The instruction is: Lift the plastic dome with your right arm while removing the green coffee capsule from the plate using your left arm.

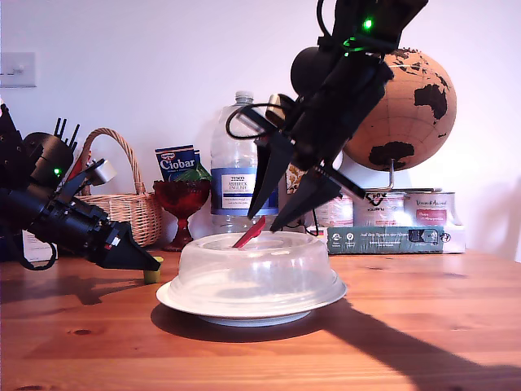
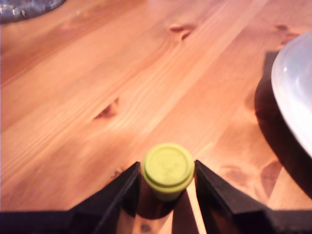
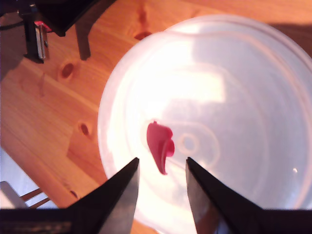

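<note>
The plastic dome (image 1: 260,273) (image 3: 219,97) sits down over the plate (image 1: 326,298) in the middle of the wooden table. My second gripper (image 1: 262,223) (image 3: 162,165) hangs open just above the dome's top, its two long fingers either side of the red tab handle (image 1: 248,234) (image 3: 161,145) without touching it. The green coffee capsule (image 1: 153,270) (image 2: 168,170) stands off the plate, on the table at the exterior view's left. My first gripper (image 1: 151,264) (image 2: 168,168) is low over the table with its fingertips against the capsule's rim on both sides. The plate's white edge (image 2: 295,92) lies close by.
Along the back wall stand a wicker basket (image 1: 122,204), a Ciobar packet (image 1: 177,163), a red goblet (image 1: 181,204), a large water bottle (image 1: 234,171), flat boxes (image 1: 399,224) and a cork globe (image 1: 407,114). Bare wood lies in front of the plate.
</note>
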Robot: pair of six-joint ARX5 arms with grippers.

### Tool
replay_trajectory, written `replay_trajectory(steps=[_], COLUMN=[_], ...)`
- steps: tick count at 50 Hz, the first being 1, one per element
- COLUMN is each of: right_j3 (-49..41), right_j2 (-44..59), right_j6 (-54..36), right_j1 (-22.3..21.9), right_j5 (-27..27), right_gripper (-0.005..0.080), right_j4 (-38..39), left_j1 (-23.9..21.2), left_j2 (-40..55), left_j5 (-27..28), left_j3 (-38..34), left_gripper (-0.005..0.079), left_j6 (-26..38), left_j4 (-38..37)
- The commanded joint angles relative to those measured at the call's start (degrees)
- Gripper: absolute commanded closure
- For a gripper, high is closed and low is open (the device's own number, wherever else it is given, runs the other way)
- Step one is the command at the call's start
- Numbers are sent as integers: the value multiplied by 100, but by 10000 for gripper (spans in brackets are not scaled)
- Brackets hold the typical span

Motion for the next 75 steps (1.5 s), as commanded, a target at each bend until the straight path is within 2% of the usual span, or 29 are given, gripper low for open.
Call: replay_trajectory(steps=[1,11,26,36,40,43,46,49,56,60,67,75], right_j3=[160,234,251,254,254,254,254,254,254,254,254,254], right_j2=[-319,-378,-380,-380,-380,-380,-380,-380,-380,-378,-380,-380], right_j6=[-22,-59,-201,-763,-1320,-1799,-2312,-2603,-2754,-2761,-3042,-2830], right_j1=[-116,-251,-275,-343,-348,-348,-348,-345,-348,-352,-352,-496], right_j5=[-17,-15,-20,-26,-31,-59,-59,-90,-542,-726,-859,-848], right_gripper=[482,482,483,516,583,676,768,763,763,763,764,764], right_j4=[-33,-101,-153,-98,166,490,828,1207,1821,1880,1829,2310], left_j1=[22,20,22,20,15,15,-15,-37,-120,-173,-249,-374], left_j2=[55,55,-133,-632,-852,-1027,-1193,-1322,-1563,-1659,-1759,-1921], left_j5=[26,330,595,730,778,887,1001,1091,1303,1480,1471,1005], left_j3=[-28,-26,61,66,66,66,66,66,66,66,66,66], left_gripper=[411,327,327,339,391,479,632,769,762,762,762,762], left_j6=[-11,-153,-409,-623,-715,-837,-920,-914,-852,-861,-1058,-1047], left_j4=[63,197,361,212,74,-22,-83,-114,-96,-197,-461,-448])
